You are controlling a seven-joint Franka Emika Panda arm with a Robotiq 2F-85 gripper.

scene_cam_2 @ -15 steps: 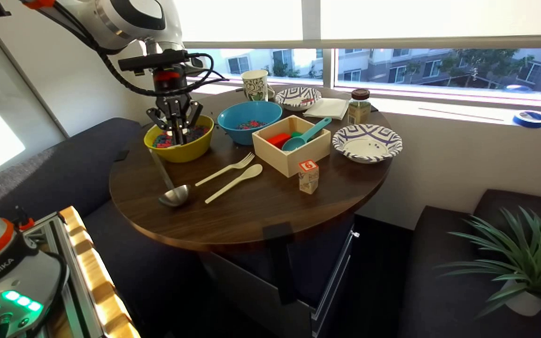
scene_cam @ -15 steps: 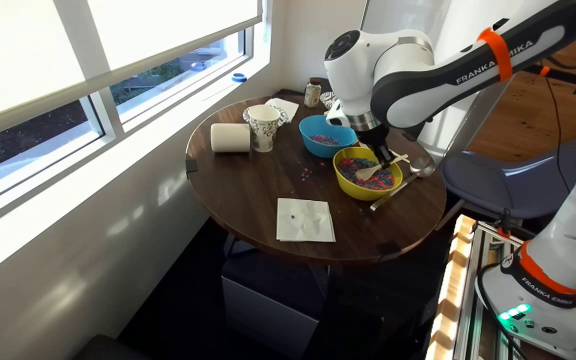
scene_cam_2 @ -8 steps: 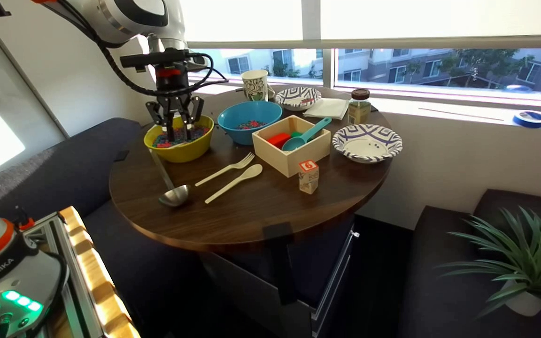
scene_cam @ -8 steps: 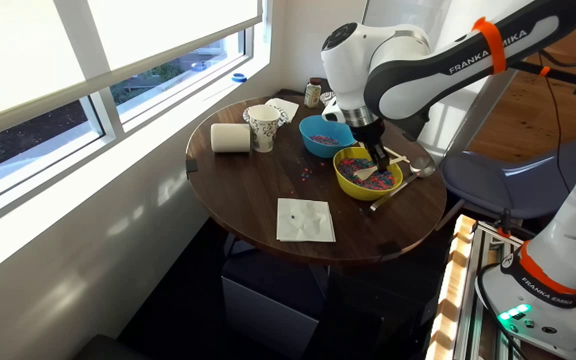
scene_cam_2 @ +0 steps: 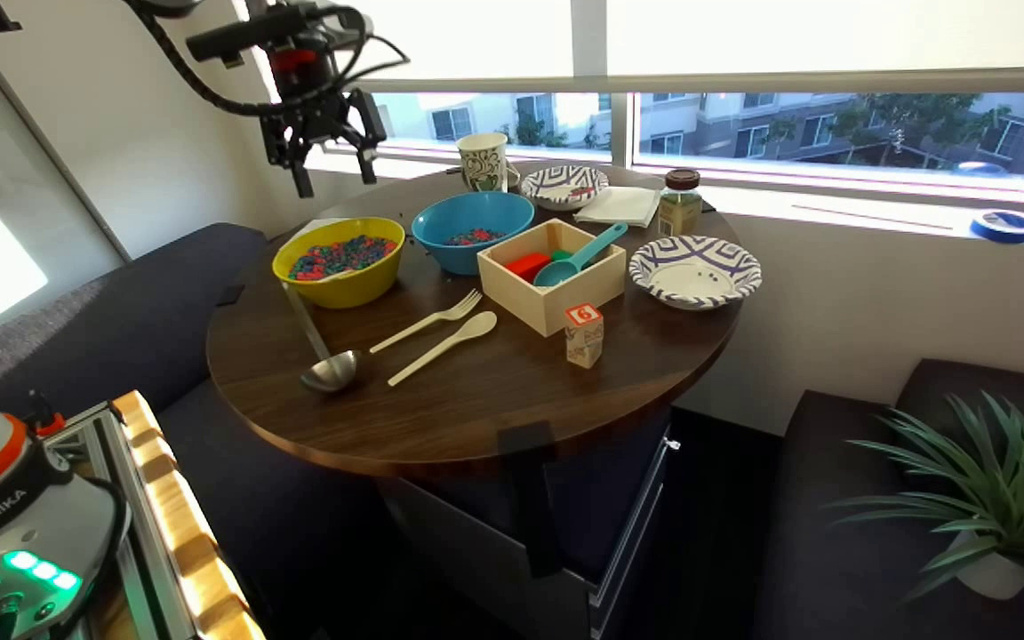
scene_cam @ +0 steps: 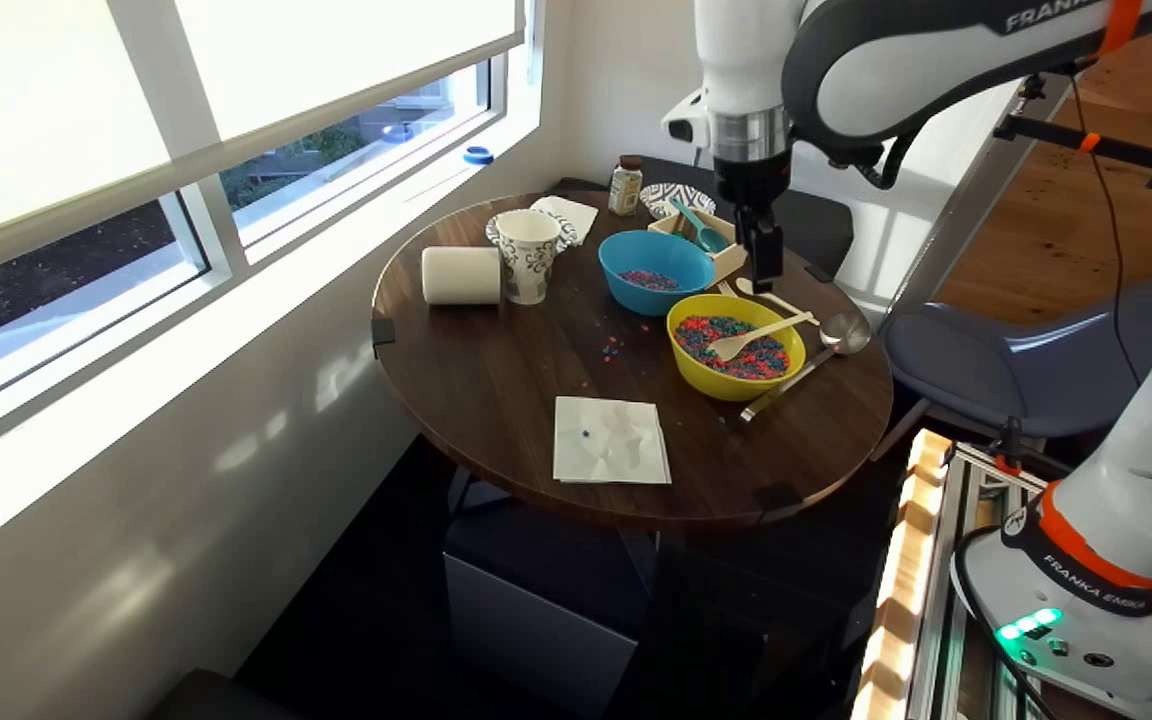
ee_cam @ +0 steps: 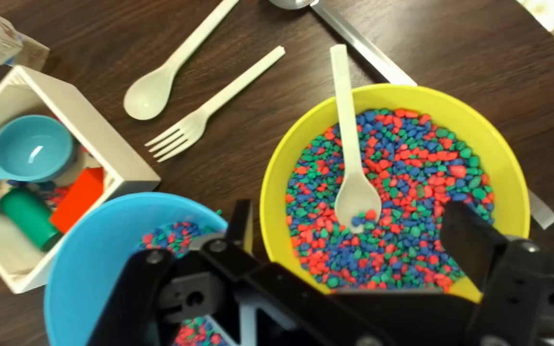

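Gripper point(scene_cam_2: 335, 180) is hovering above yellow bowl point(ee_cam: 508, 182), fingers standing wide apart, unclenched; pale spoon point(ee_cam: 351, 146) is lying inside on multicolored pebbles point(ee_cam: 416, 192), handle resting across rim, metal ladle point(scene_cam_2: 332, 370) lying alongside.

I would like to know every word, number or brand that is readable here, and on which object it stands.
"FRANKA EMIKA": on the robot base.
"FRANK", the rest cut off by the picture's edge: on the robot arm.
"6", in red: on the wooden block.
Too small to read: the label of the jar.
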